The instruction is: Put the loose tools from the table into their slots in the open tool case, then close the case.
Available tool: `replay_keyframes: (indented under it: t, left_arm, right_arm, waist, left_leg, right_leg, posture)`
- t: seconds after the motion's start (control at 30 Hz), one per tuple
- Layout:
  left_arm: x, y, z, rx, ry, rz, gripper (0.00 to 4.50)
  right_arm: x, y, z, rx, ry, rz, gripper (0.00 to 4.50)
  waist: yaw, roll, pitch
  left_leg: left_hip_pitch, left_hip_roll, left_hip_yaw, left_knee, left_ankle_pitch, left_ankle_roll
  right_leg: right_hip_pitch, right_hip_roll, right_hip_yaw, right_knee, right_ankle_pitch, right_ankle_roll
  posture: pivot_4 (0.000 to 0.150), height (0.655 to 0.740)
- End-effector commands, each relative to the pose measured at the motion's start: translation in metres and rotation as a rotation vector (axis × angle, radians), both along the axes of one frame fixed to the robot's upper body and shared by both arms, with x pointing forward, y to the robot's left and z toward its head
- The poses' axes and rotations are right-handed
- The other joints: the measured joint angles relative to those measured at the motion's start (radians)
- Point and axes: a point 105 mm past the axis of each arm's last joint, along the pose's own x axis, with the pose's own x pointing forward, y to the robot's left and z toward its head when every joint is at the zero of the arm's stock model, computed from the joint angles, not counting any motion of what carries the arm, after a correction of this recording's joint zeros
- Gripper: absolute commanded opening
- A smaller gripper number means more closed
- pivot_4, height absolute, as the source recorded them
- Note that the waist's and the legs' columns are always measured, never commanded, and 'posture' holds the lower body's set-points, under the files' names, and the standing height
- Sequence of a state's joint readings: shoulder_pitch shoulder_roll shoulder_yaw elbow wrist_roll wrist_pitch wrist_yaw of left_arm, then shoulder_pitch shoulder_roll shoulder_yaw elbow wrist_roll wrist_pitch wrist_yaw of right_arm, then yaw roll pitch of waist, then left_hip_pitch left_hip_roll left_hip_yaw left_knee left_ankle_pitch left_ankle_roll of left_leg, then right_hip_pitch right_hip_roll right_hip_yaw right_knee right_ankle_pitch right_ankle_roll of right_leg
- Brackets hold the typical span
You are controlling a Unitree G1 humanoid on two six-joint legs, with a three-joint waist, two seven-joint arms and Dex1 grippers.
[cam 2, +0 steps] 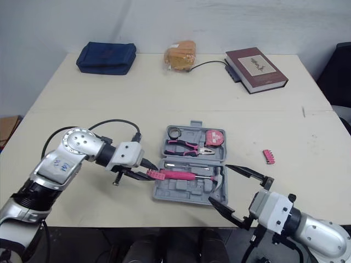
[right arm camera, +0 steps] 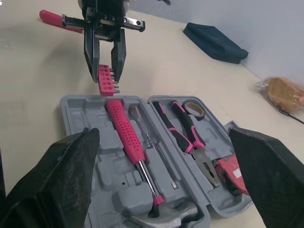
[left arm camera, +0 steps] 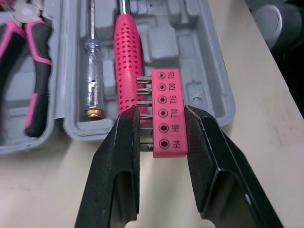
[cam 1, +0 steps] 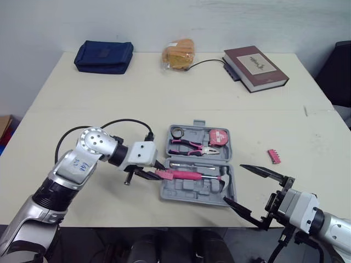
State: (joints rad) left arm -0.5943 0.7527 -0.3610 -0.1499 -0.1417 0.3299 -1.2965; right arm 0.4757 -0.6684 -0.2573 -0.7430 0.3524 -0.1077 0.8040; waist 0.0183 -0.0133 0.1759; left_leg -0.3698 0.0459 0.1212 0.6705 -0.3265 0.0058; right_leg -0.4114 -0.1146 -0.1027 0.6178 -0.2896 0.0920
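The grey tool case [cam 1: 189,190] lies open near the table's front edge. It holds pink-handled pliers [cam 1: 189,145], a tape measure [cam 1: 219,137], a screwdriver [left arm camera: 91,57] and a pink-handled hammer [right arm camera: 126,135]. My left gripper [left arm camera: 161,114] is shut on a pink bit holder [left arm camera: 168,111], held just over the case's left rim beside the hammer handle. My right gripper [cam 1: 233,184] stands wide open at the case's near right corner, holding nothing. A second pink bit holder [cam 1: 275,156] lies on the table to the right of the case.
Along the far edge sit a blue pouch [cam 1: 104,56], a bagged bun [cam 1: 178,53] with a black cable, and a dark red book [cam 1: 255,67]. The table's front edge runs just below the case.
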Motion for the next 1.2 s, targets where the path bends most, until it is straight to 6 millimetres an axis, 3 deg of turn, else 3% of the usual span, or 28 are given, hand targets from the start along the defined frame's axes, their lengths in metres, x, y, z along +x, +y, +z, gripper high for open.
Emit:
replay_keyframes:
  t: [0.03,0.47,1.2]
  left_arm:
    - [-0.003,-0.011,0.0,0.022,-0.03,-0.016,0.68]
    - [-0.001,-0.02,-0.012,0.073,-0.021,0.074,0.68]
    - [0.004,-0.043,-0.013,0.089,-0.033,0.099,0.68]
  right_arm:
    - [-0.005,0.005,0.01,0.008,-0.052,0.003,4.5]
    - [-0.008,0.008,0.006,0.012,-0.054,-0.015,4.5]
    - [-0.008,0.01,0.004,0.019,-0.06,-0.023,4.5]
  waist:
    - [0.002,0.0,0.0]
    - [0.006,0.0,0.0]
    - [0.008,0.0,0.0]
  left_leg:
    - [0.0,0.0,0.0,0.001,0.0,0.0]
    - [-0.001,0.002,-0.001,0.007,-0.001,0.001]
    - [-0.001,0.001,-0.001,0.01,-0.003,0.004]
  right_leg:
    - [0.0,0.0,0.0,0.0,0.0,0.0]
    - [0.0,0.0,0.0,0.002,0.0,-0.001]
    - [0.001,-0.001,0.0,0.004,0.0,-0.001]
  posture:
    - [0.15,0.74]
    - [0.15,0.74]
    - [0.15,0.74]
